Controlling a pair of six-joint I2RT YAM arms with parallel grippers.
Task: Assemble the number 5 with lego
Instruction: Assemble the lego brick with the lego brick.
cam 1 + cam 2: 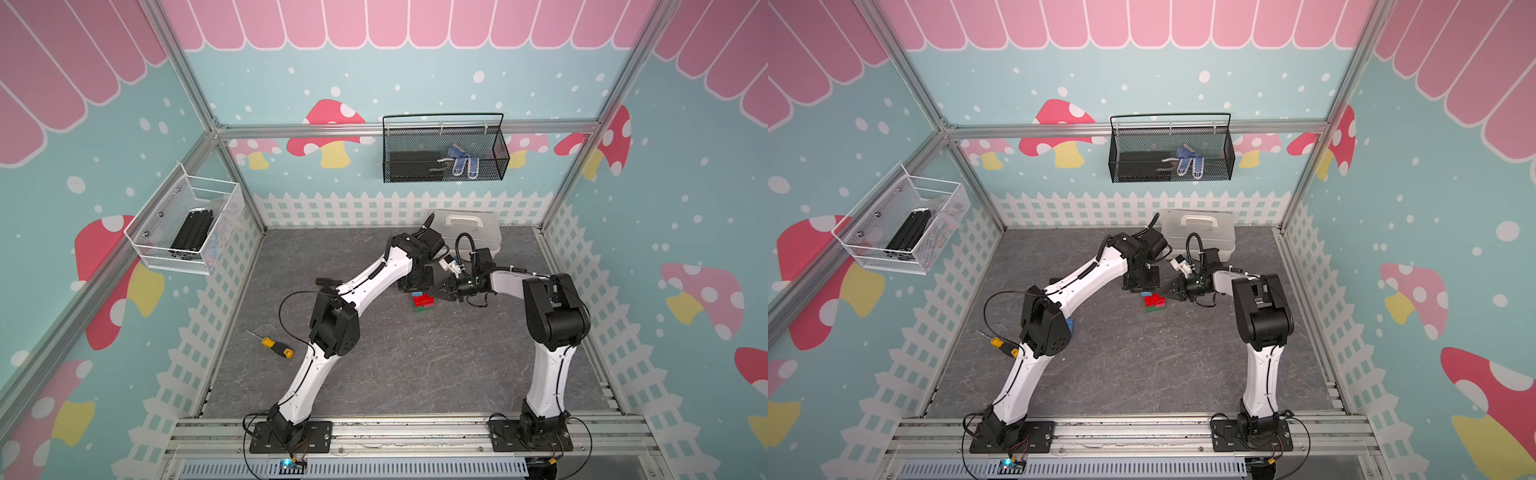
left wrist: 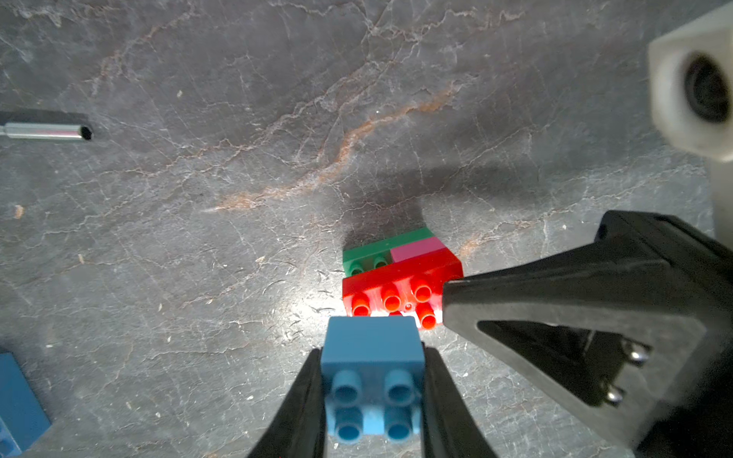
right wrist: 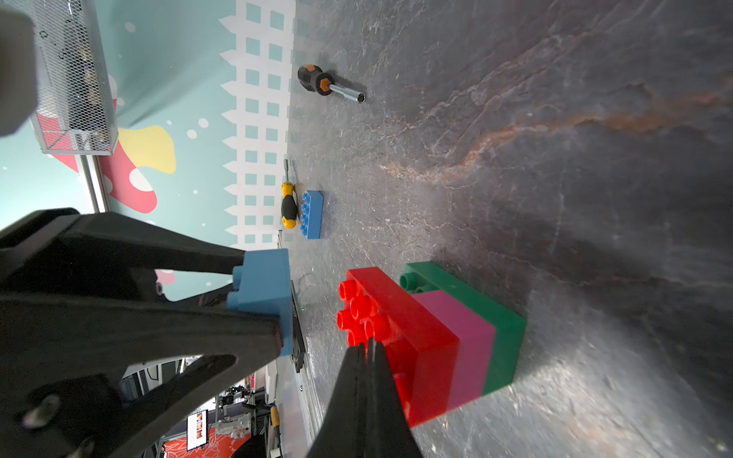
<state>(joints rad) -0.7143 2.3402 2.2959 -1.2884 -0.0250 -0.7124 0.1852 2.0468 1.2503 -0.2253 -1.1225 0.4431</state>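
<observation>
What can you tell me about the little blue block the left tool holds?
The small blue brick is a square plastic block with four studs in a two-by-two grid. The left tool clamps it by two opposite sides. Its studs point back towards that tool; its other face points at the studs of the red brick, a gap apart in the right wrist view.

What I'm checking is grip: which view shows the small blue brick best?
Left wrist view: the small blue brick sits close, studs visible, clamped in the left tool. The right wrist view shows it side-on; both top views barely show it.
</observation>
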